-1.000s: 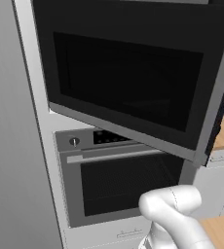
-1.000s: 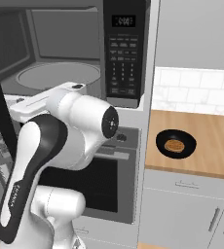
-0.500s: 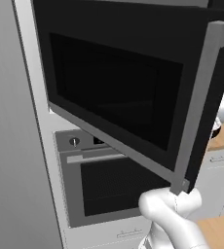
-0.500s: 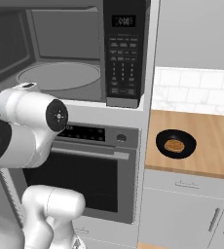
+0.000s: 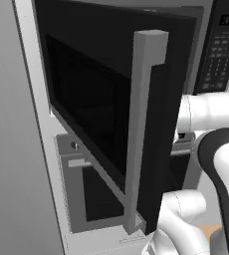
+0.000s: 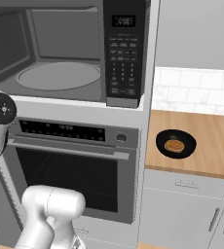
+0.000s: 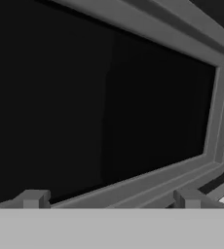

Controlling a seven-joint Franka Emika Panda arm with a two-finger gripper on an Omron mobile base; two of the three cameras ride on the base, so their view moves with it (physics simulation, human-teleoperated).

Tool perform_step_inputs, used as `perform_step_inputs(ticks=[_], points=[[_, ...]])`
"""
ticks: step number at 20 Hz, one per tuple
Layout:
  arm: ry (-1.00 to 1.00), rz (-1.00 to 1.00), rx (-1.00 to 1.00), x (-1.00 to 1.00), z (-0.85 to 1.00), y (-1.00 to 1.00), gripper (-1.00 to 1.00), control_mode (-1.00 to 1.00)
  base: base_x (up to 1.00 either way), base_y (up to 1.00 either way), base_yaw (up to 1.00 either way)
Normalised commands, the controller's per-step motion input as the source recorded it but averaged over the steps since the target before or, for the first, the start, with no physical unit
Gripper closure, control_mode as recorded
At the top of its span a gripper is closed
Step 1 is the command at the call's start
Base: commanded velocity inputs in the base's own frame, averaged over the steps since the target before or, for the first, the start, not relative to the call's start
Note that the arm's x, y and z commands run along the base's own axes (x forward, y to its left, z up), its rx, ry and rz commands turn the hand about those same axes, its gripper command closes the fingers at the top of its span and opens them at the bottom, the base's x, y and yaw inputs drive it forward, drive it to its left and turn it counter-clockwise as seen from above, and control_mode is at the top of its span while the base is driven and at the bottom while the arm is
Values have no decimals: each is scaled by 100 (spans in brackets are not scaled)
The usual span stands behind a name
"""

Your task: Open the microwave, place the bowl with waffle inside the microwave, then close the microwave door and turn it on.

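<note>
The gripper (image 7: 111, 200) stands with its jaws wide apart and nothing between them; its two grey fingertips (image 7: 32, 198) rise at 6 o'clock of the hand view, close in front of the inner face of the microwave door (image 7: 99, 107), whose dark glass is bordered by a grey frame running toward 3 o'clock.

In the left base view the door (image 5: 111, 114) is swung far open, its tall silver handle (image 5: 139, 134) upright at the picture's centre, with the white arm behind it at 3 o'clock.

In the right base view the microwave (image 6: 70, 53) stands open at 11 o'clock, showing grey walls and a bare round turntable (image 6: 59, 76). Its keypad panel (image 6: 122, 53) sits at 12 o'clock; the display and key labels are too small to read. The oven (image 6: 70, 165) is below it.

The bowl (image 6: 176, 144) rests on the wooden counter (image 6: 216, 146) at 3 o'clock, well apart from the microwave, with the waffle (image 6: 174, 145) lying inside it.
</note>
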Motion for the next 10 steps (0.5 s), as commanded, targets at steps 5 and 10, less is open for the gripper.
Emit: perform_step_inputs(ticks=[5, 10], points=[[0, 0, -3, -4, 0, 97, -100, -100, 0, 0, 0], [0, 0, -2, 0, 0, 79, -100, -100, 0, 0, 0]])
